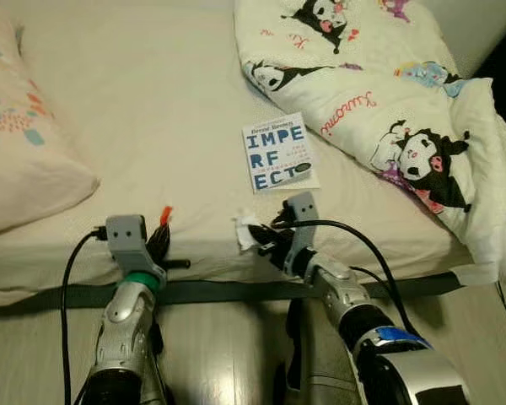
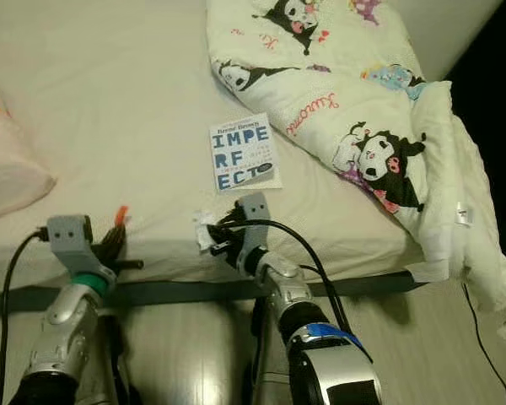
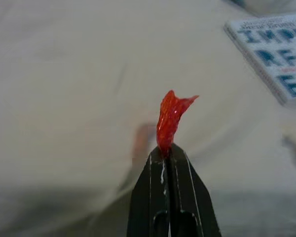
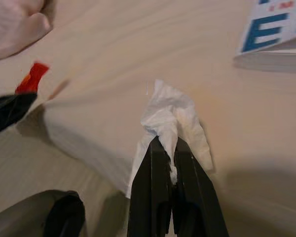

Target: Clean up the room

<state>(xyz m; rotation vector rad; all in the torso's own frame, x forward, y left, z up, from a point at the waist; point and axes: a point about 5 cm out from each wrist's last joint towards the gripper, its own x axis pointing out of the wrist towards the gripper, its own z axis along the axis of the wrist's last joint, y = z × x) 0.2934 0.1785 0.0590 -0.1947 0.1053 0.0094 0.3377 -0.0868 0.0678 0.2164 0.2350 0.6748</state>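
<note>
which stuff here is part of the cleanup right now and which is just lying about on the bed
In hand:
- red scrap, pinched in the left gripper
- white tissue, pinched in the right gripper

Lying about:
- book, flat on the bed
- pillow
- cartoon-print duvet

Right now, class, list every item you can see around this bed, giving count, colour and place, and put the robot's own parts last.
Book: one, white with blue letters, flat on the bed near its front edge.
Duvet: one, white with cartoon prints, bunched on the bed's right.
Pillow: one, pale pink, patterned, on the bed's left.
Bed: one, cream sheet.
Wrapper: one, red, pinched in the left gripper.
Tissue: one, white, pinched in the right gripper.
Arms: two, silver, at the bed's front edge.
</note>
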